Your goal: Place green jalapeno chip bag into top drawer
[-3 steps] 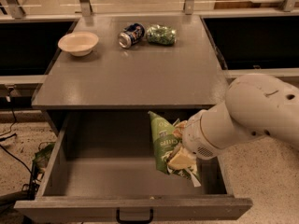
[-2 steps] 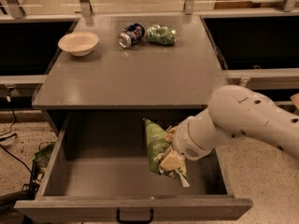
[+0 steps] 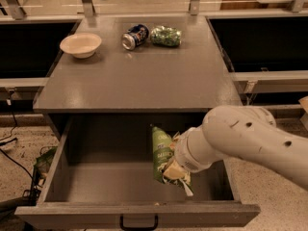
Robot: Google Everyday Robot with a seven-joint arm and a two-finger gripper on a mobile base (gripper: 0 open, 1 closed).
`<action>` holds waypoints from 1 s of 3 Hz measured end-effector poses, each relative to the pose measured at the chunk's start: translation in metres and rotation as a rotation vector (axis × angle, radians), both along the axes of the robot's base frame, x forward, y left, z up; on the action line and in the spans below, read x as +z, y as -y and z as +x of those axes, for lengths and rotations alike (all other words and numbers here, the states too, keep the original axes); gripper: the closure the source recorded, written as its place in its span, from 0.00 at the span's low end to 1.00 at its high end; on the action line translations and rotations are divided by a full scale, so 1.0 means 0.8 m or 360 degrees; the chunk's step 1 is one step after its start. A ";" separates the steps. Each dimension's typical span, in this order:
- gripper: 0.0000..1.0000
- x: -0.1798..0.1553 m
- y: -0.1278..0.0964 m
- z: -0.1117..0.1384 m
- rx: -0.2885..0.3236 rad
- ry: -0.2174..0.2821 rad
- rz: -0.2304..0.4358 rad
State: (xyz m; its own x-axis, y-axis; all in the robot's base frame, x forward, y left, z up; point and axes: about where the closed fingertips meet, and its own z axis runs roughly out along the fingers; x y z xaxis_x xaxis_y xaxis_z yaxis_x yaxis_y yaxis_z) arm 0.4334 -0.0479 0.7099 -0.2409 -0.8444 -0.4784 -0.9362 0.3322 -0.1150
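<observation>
The green jalapeno chip bag (image 3: 162, 153) is light green with white lettering. It hangs upright inside the open top drawer (image 3: 57, 165), right of the middle and above the drawer floor. My gripper (image 3: 174, 171) is at the end of the white arm that reaches in from the right. It is shut on the bag's lower right part and is mostly hidden behind the wrist and the bag. The drawer is pulled far out, and its black handle (image 3: 138, 223) shows on the front panel.
On the grey table top (image 3: 139, 81) at the back stand a cream bowl (image 3: 81, 44), a soda can lying on its side (image 3: 135, 36) and a shiny dark-green wadded packet (image 3: 166, 36). Cables lie on the floor at the left (image 3: 9, 148).
The arm has carried the bag leftward and slightly lower inside the drawer. The grip on the bag is unchanged.
</observation>
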 end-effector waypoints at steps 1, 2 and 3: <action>1.00 -0.020 0.000 0.005 -0.0059 0.0054 -0.0078; 1.00 -0.020 0.000 0.005 -0.0074 0.0054 -0.0080; 1.00 -0.027 -0.002 0.014 -0.0083 0.0012 -0.0020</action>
